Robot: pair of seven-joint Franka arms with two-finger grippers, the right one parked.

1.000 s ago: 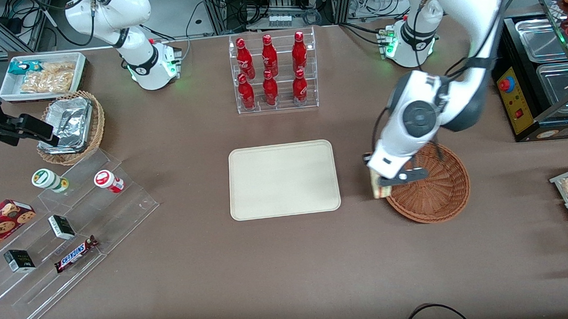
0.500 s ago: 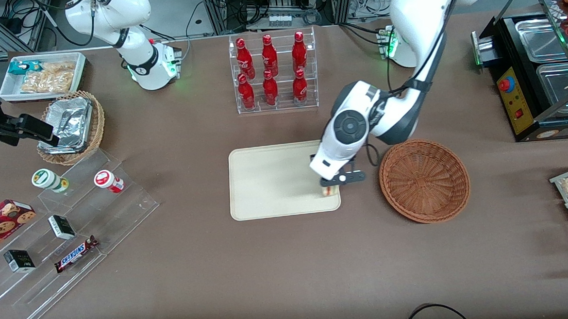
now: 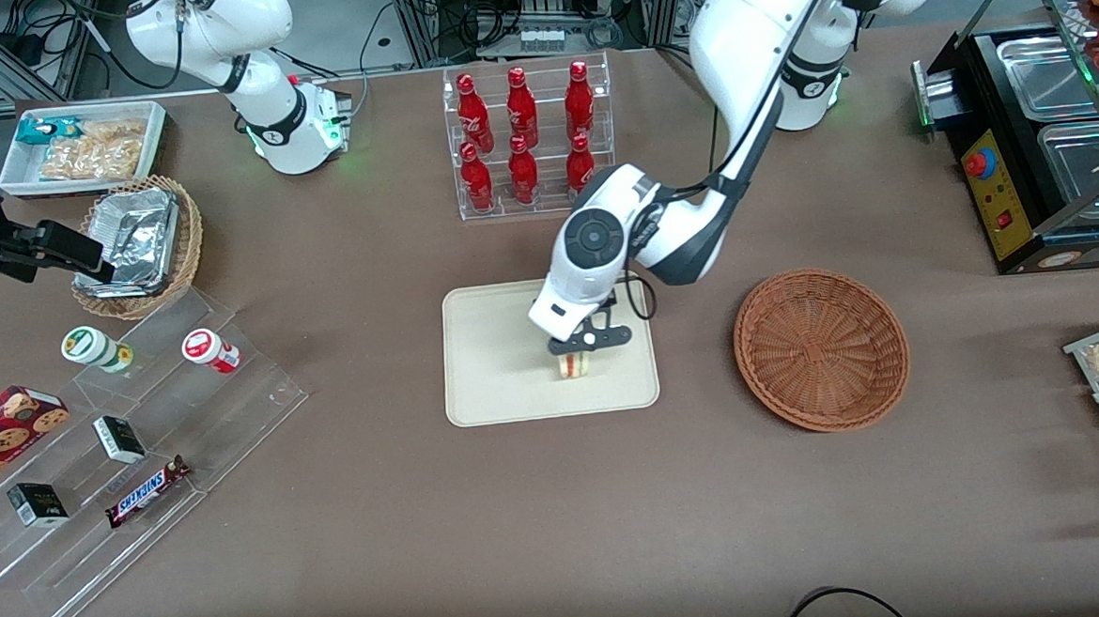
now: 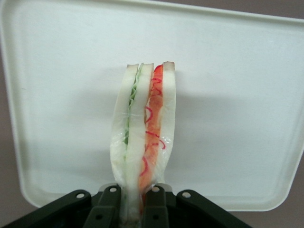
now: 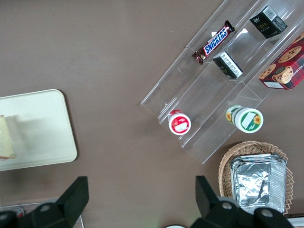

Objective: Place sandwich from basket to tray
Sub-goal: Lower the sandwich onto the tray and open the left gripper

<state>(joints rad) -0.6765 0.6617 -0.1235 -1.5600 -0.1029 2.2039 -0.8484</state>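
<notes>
End effector [image 3: 572, 347] is over the tray [image 3: 488, 387], above the tray's half toward the working arm's end of the tabletop [image 3: 523, 517]. Fingers [image 4: 110, 209] are closed tight on the sandwich [image 3: 573, 365], one per outer bread face; gap btwn them = sandwich thickness, no slack seen in wrist view.

Sandwich: held on edge, cut face toward wrist cam. Layers visible: pale bread, green filling on one side, red/orange on the other, w/ clear wrap around it. Bread bulges slightly outward just past the fingers. In front view it shows just below the end effector, inside the tray rim, nearer the front cam than the tray centre. Cannot tell whether its lower edge touches the tray surface or hangs just above; a soft shadow lies on the tray beside it in wrist view.

Basket [image 3: 822, 348]: on tabletop, toward working arm's end, apart from tray, nothing in it.

Other items, approx. positions:
- Acrylic rack of red bottles [image 3: 527, 140], farther from front cam than tray.
- Clear stepped display [image 3: 143, 452] w/ Snickers bar [image 3: 147, 490], toward parked arm's end.
- Tan basket w/ foil container [image 3: 137, 244], same end.
</notes>
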